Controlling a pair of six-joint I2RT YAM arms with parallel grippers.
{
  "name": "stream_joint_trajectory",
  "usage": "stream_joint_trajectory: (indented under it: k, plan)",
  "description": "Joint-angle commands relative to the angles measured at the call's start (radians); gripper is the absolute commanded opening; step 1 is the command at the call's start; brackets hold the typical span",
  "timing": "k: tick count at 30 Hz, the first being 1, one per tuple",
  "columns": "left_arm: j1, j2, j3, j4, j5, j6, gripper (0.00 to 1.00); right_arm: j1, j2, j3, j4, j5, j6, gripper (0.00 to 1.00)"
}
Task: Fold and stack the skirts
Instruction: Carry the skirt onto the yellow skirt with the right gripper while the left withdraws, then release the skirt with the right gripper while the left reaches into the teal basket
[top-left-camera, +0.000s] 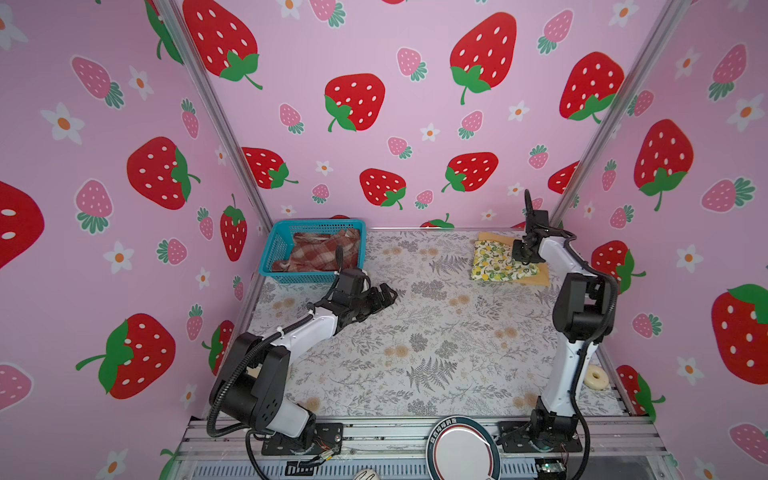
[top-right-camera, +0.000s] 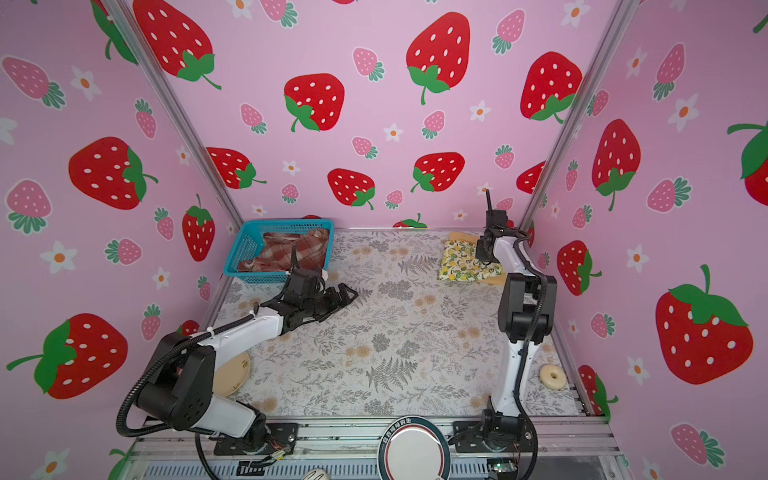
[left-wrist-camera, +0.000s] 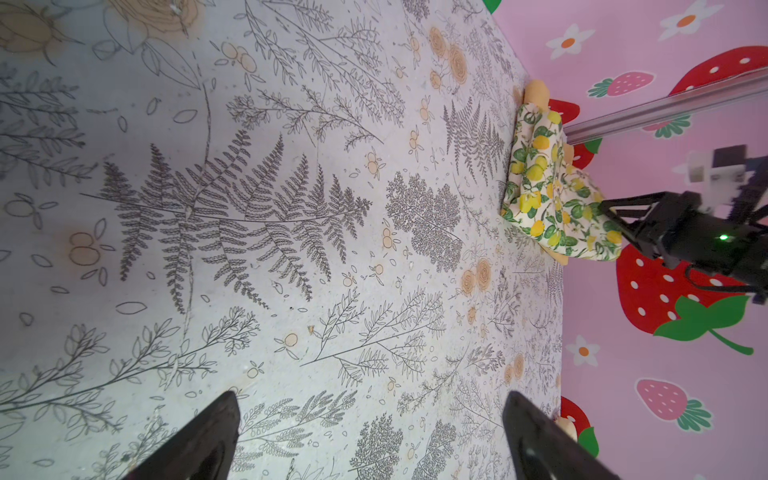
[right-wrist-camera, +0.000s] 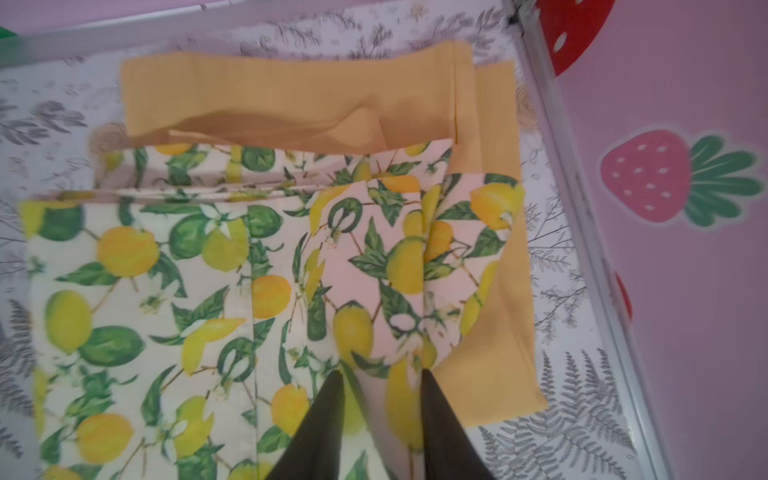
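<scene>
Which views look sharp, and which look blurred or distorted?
Right wrist view: soft blur across the lemon-print skirt and mustard skirt. Left wrist view: table print crisp mid-frame, softer closest to the lens. Both top views: even light, no glare, wall posts splayed by the wide angle.

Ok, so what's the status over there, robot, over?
Left gripper open, low over the table. Right gripper parted, tips at lemon skirt, folded atop mustard skirt. Plaid skirt crumpled in basket, not yet folded.
</scene>
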Motion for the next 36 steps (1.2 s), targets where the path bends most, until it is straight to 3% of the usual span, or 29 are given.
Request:
stream_joint_trajectory:
  k: [1,4,8,16,17,18,24,36]
  plan:
    - [0.016,-0.047,0.051,-0.058,-0.006,0.031,1.00,-0.006,-0.005,-0.017,0.023,0.006,0.010,0.45]
    - [0.028,-0.082,0.072,-0.105,-0.025,0.050,1.00,-0.007,-0.056,-0.047,0.074,-0.028,0.031,0.51]
    - [0.056,-0.128,0.125,-0.175,-0.042,0.077,1.00,0.001,-0.140,-0.057,0.095,-0.071,0.042,0.70]
    - [0.152,-0.161,0.274,-0.322,-0.110,0.108,0.99,0.051,-0.352,-0.177,0.150,-0.144,0.051,0.84]
    - [0.172,-0.164,0.283,-0.328,-0.116,0.104,0.99,0.059,-0.378,-0.200,0.160,-0.153,0.051,0.87]
    - [0.191,-0.166,0.289,-0.328,-0.121,0.100,0.99,0.069,-0.400,-0.222,0.168,-0.162,0.051,1.00]
    - [0.298,-0.117,0.370,-0.404,-0.152,0.109,0.99,0.124,-0.526,-0.373,0.235,-0.249,0.070,1.00]
    - [0.467,0.192,0.660,-0.556,-0.247,0.178,1.00,0.327,-0.686,-0.620,0.382,-0.308,0.125,1.00]
